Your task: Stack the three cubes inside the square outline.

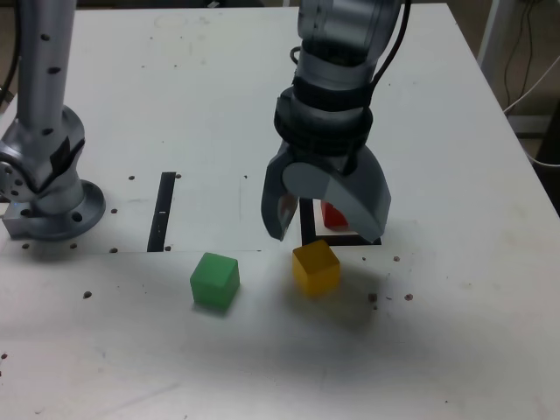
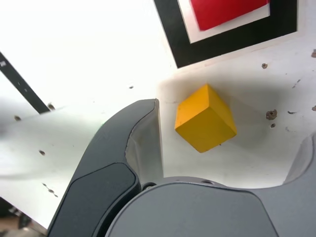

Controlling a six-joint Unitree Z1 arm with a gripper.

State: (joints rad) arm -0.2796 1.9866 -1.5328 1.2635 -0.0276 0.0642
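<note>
My gripper hangs open just above the table, its two grey fingers spread wide. The yellow cube sits on the table just in front of the fingertips, outside the square outline. In the wrist view the yellow cube lies between the spread fingers, untouched. The red cube rests inside the outline, mostly hidden behind the gripper in the exterior view; the wrist view shows the red cube within the black frame. The green cube stands apart, toward the exterior view's left.
The arm's grey base stands at the exterior view's left edge. A narrow black strip is marked on the table between the base and the outline. Cables hang past the table's far right edge.
</note>
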